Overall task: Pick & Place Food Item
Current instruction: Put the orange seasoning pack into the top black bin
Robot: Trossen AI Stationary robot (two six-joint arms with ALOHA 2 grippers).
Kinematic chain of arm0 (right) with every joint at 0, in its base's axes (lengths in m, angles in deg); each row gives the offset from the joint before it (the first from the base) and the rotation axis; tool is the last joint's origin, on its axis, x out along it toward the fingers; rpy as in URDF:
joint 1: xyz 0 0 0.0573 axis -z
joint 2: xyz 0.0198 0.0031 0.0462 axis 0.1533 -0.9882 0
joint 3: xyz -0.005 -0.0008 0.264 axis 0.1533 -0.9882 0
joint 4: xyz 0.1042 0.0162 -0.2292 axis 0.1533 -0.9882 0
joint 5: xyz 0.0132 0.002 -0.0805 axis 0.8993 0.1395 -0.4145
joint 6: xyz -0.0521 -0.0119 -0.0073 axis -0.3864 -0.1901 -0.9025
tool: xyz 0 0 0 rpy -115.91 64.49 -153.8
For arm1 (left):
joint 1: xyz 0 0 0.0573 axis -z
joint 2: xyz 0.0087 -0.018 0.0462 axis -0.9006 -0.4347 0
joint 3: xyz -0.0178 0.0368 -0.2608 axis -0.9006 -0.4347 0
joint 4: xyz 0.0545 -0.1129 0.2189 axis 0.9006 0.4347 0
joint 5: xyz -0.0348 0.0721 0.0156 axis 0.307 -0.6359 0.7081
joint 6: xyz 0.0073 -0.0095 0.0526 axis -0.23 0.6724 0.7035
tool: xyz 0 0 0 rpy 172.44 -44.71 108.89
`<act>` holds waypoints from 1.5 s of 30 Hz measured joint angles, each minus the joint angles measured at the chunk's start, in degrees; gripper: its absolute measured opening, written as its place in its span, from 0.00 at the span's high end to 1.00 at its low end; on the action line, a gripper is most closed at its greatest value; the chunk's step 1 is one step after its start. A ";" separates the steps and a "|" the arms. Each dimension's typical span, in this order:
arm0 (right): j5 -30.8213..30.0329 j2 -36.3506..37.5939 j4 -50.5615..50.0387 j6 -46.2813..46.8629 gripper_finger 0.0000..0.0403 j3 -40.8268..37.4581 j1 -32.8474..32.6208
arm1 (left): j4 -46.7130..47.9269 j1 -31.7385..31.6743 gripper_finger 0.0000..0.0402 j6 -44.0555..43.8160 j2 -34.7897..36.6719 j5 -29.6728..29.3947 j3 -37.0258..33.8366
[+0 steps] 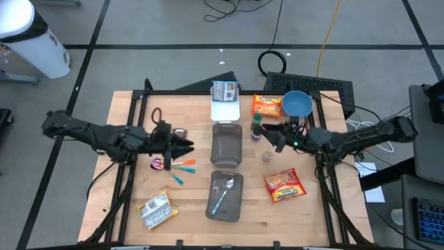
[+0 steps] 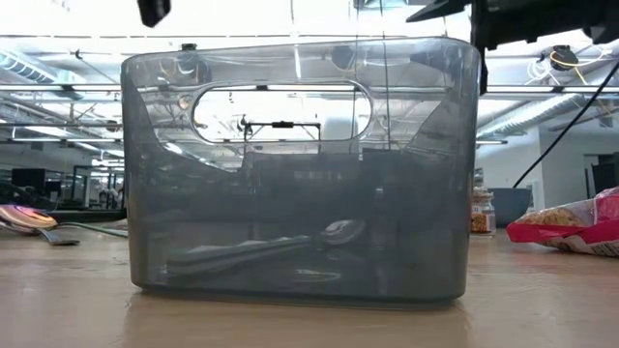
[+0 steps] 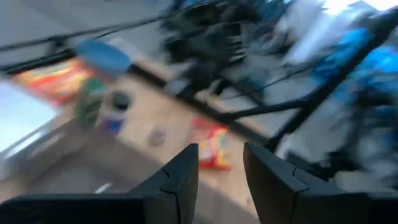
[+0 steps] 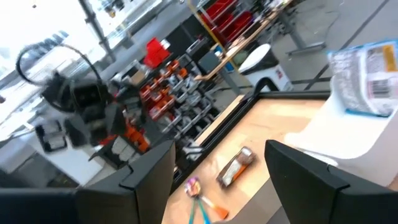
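Nothing is picked yet, by my judgement. The left gripper (image 1: pixel 189 145) at centre-left and the right gripper (image 1: pixel 267 131) at centre-right hover with jaws spread and empty. The red snack packet (image 1: pixel 284 185) lies untouched on the bench (image 1: pixel 125 208), lower right.

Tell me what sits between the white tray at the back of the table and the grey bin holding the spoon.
In the high view, an empty grey bin sits between the white tray and the spoon bin.

We see a wooden table (image 1: pixel 132 208) carrying two grey bins (image 1: pixel 226 144), a white tray (image 1: pixel 225 109) at its far edge, snack packets (image 1: pixel 284 185), spoons (image 1: pixel 166 164) and bottles (image 1: pixel 257 129).
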 joint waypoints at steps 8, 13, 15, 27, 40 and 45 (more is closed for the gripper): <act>-0.03 -0.23 0.05 1.13 0.40 0.00 4.06 | -16.98 -8.74 0.66 6.23 10.02 11.04 -15.93; -0.02 -1.91 0.07 1.13 0.40 0.02 5.74 | -14.98 -14.36 0.66 10.16 16.40 13.64 -17.68; -0.04 -3.24 0.11 1.20 0.40 0.02 6.15 | -11.03 -16.96 0.66 9.67 18.24 12.59 -17.68; 0.03 -16.49 9.17 8.76 0.40 0.02 7.19 | 19.84 -30.71 0.66 6.84 20.59 21.97 -17.70; 9.26 -22.93 20.04 3.49 0.40 0.02 10.05 | 41.33 -35.84 0.66 -5.53 20.54 23.19 -17.70; 18.66 -22.93 22.22 2.11 0.40 0.02 12.58 | 46.28 -35.84 0.66 -8.36 20.52 19.70 -17.70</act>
